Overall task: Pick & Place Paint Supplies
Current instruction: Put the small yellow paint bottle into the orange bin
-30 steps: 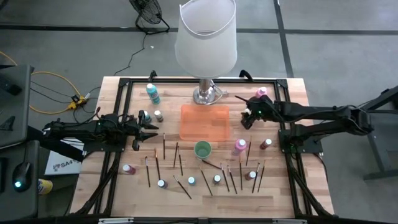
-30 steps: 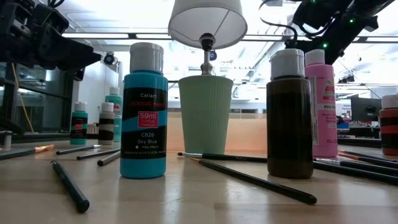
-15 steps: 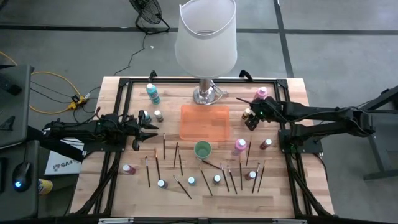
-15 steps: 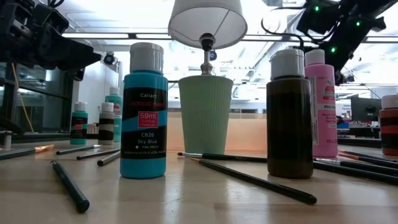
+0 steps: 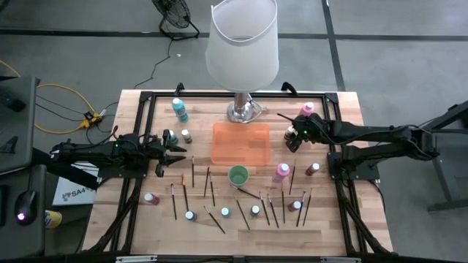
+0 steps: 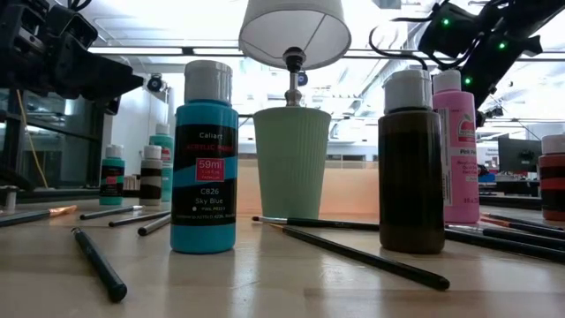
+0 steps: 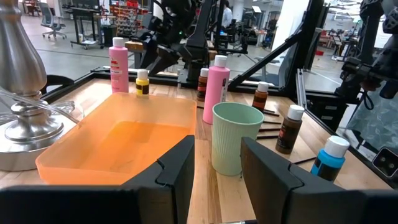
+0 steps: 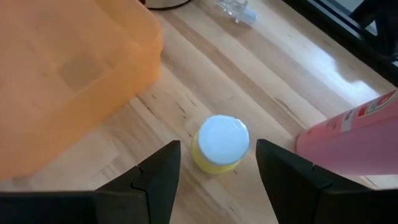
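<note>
Work is barely starting: your orange tray (image 5: pixel 240 144) is sitting bare, bottles and brushes are crowding the tabletop (image 5: pixel 329 219), right fingers (image 8: pixel 158 177) are hanging released above the yellow bottle (image 8: pixel 219 144).

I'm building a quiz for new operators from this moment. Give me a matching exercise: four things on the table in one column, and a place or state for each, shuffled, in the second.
Things:
1. yellow bottle
2. orange tray
3. green cup
4. left gripper

Places or states:
A. just in front of the lamp base
B. open, waiting at the table's left side, beside two small bottles
C. standing upright, under the open right gripper
D. near the table's middle, on the tray's near side, with brushes lying around it

Pairs: 1-C, 2-A, 3-D, 4-B
</note>
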Robot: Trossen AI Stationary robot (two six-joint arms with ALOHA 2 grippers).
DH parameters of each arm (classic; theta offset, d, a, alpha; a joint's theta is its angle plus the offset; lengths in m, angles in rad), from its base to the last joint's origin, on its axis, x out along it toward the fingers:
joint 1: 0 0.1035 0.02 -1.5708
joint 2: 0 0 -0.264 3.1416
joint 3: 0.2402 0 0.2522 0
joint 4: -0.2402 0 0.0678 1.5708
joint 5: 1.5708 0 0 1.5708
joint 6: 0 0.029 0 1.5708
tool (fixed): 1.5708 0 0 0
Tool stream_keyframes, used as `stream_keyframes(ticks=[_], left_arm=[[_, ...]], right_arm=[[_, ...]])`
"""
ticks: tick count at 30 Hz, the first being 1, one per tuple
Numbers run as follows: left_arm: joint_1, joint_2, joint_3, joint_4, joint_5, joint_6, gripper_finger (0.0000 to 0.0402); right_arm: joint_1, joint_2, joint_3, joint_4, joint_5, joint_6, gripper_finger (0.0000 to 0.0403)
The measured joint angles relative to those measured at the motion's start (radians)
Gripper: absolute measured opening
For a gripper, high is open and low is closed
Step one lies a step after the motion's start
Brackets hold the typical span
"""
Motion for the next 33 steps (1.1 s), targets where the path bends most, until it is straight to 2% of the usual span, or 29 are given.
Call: stream_keyframes(ticks=[13, 17, 24, 29, 33], left_arm=[[0.000, 0.000, 0.000, 0.000, 0.000, 0.000, 0.0126], [0.000, 0.000, 0.000, 0.000, 0.000, 0.000, 0.0126], [0.000, 0.000, 0.000, 0.000, 0.000, 0.000, 0.0126], [0.000, 0.000, 0.000, 0.000, 0.000, 0.000, 0.0126], [0.000, 0.000, 0.000, 0.000, 0.000, 0.000, 0.0126]], right_arm=[[-0.042, 0.073, 0.000, 0.077, -0.018, 0.000, 0.0202], [-0.042, 0.080, 0.000, 0.072, -0.029, 0.005, 0.0181], [-0.042, 0.080, 0.000, 0.074, -0.036, 0.011, 0.0114], [-0.042, 0.078, 0.000, 0.080, -0.044, 0.013, 0.0113], [-0.041, 0.067, 0.038, 0.075, -0.118, 0.034, 0.0121]])
